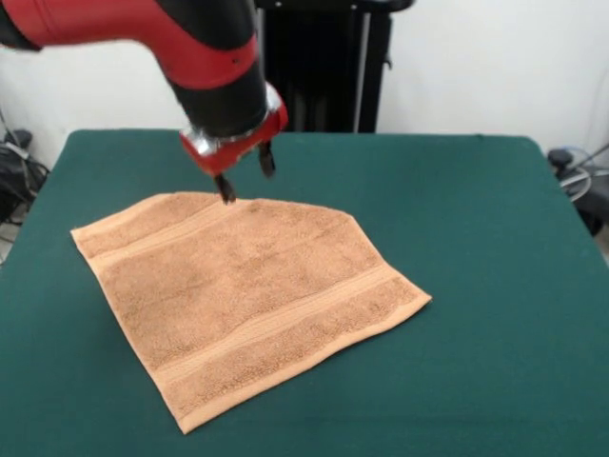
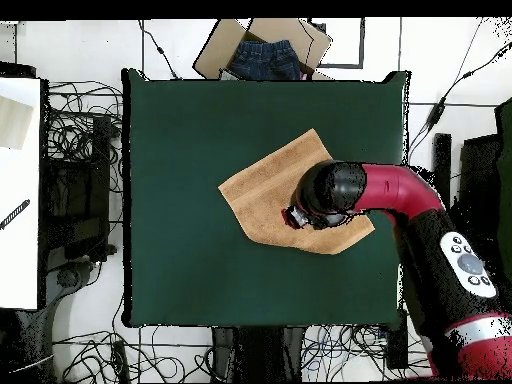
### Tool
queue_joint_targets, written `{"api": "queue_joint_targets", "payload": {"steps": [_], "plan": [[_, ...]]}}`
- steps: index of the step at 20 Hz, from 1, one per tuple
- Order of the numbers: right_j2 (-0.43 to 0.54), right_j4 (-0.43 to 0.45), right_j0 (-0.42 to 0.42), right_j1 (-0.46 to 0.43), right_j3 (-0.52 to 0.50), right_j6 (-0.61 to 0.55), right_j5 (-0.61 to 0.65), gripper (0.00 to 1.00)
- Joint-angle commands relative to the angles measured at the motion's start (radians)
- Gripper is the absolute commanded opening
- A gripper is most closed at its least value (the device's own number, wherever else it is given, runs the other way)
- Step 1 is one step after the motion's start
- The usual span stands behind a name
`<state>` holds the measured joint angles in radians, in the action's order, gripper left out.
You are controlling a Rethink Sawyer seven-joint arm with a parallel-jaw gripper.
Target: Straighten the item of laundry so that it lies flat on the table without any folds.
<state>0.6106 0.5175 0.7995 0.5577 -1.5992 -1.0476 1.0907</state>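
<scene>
The orange-tan towel [image 1: 247, 295] lies spread on the green table [image 1: 495, 238], slightly left of the middle, turned at an angle. It looks mostly flat. Its far corner looks cut off by a slanted edge [image 1: 295, 205], as if folded under. My gripper [image 1: 247, 177] hangs over the towel's far edge with its fingers apart and nothing between them. One fingertip [image 1: 227, 193] is well above the towel's edge. In the overhead view the arm [image 2: 330, 192] covers the gripper and part of the towel [image 2: 265, 190] on the table [image 2: 190, 130].
A cardboard box with blue jeans [image 2: 265, 55] sits beyond the table's far edge in the overhead view. A white table [image 2: 20, 190] stands to the left. Cables lie on the floor around the table. The black pedestal [image 1: 324, 67] stands behind the table.
</scene>
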Motion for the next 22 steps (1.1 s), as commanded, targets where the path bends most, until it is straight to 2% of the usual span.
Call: {"api": "queue_joint_targets", "payload": {"steps": [1,10,17,22], "plan": [[-0.004,-0.026,0.028,0.098,-0.220,-0.048,-0.075,1.00],[-0.014,0.038,0.012,0.024,-0.172,-0.043,-0.146,1.00],[-0.062,0.122,-0.018,-0.038,-0.179,-0.118,-0.312,1.00],[-0.100,0.147,-0.054,-0.063,-0.190,-0.157,-0.399,1.00]]}}
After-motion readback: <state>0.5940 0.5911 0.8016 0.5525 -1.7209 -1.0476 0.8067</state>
